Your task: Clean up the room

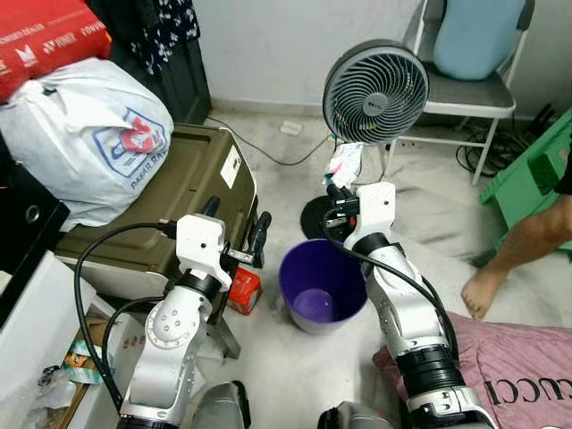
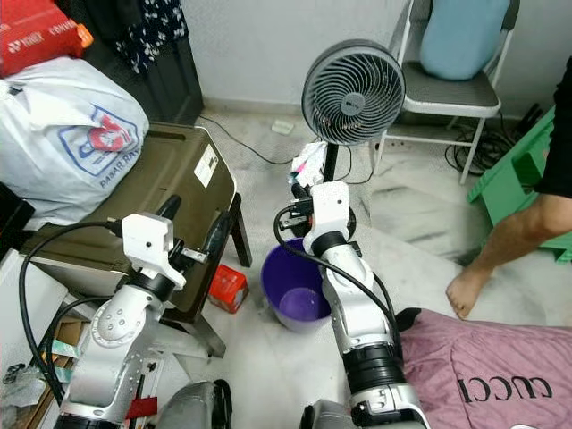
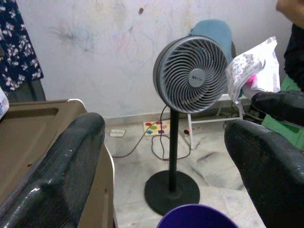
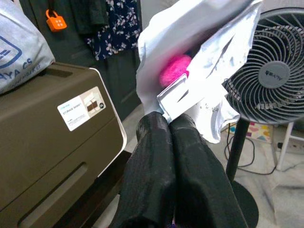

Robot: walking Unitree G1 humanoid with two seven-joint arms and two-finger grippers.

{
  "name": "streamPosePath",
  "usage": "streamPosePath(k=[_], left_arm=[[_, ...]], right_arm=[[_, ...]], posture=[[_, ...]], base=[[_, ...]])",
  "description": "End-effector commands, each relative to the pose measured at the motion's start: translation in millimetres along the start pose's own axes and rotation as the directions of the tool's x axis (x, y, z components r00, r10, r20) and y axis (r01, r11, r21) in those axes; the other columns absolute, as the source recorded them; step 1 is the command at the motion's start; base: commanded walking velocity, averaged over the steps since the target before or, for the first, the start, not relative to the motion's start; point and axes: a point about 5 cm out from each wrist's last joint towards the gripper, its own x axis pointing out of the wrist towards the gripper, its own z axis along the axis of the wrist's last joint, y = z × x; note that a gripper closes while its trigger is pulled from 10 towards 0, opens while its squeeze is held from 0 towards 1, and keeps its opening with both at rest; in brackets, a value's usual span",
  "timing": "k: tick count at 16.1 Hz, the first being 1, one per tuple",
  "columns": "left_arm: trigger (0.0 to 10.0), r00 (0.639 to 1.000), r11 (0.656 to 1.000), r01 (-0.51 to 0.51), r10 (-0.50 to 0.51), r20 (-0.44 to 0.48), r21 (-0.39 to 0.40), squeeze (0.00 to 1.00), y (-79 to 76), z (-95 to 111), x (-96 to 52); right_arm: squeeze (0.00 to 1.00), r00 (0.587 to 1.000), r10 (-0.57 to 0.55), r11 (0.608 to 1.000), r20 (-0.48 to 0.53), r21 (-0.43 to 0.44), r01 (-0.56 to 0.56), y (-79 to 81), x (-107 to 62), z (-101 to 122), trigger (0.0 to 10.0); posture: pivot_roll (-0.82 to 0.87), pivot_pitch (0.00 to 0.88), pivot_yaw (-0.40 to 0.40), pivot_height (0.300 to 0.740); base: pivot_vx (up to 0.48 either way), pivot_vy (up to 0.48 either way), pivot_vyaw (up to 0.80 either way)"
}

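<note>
A grey round-headed standing fan [image 1: 375, 91] on a black disc base stands before a metal folding chair with a pale blue cushion [image 1: 474, 54]. An olive-brown plastic storage box [image 1: 170, 201] carries a white printed plastic bag [image 1: 89, 134]. A person's bare foot [image 1: 483, 290] rests on the pale floor near a green plastic crate [image 1: 532, 174].

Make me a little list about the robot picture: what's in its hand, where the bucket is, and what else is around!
Right gripper: shut on a white wrapper with pink inside, raised beyond the bucket
Left gripper: open, holding nothing
Purple bucket: on the floor between the arms
Fan: standing behind the bucket
Brown storage box: at the robot's left, white bag on top
Person's foot: on the right
</note>
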Motion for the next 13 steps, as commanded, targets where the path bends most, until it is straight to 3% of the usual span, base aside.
streamPosePath(k=[1, 3, 13], left_arm=[[10.0, 1.000, 1.000, -0.005, 0.005, -0.003, 0.018, 0.00, 2.1, -1.3, 0.0], [10.0, 1.000, 1.000, -0.003, 0.003, 0.000, 0.020, 0.00, 2.7, -1.3, 0.5], [10.0, 1.000, 1.000, 0.002, -0.002, -0.001, 0.024, 0.00, 3.0, -2.8, -0.7]], right_arm=[[0.00, 1.000, 0.002, 1.000, -0.004, 0.003, -0.002, 1.0, 0.6, -1.6, 10.0], [0.00, 1.000, 0.002, 1.000, -0.004, 0.004, -0.002, 1.3, 1.0, -1.6, 10.0], [0.00, 1.000, 0.006, 1.000, -0.004, 0.004, -0.006, 1.1, 2.5, -2.8, 10.0]], posture=[[-0.03, 0.025, 0.024, 0.740], [-0.03, 0.025, 0.026, 0.740], [-0.02, 0.028, 0.022, 0.740]], base=[[0.000, 0.000, 0.00], [0.000, 0.000, 0.00], [0.253, 0.000, 0.00]])
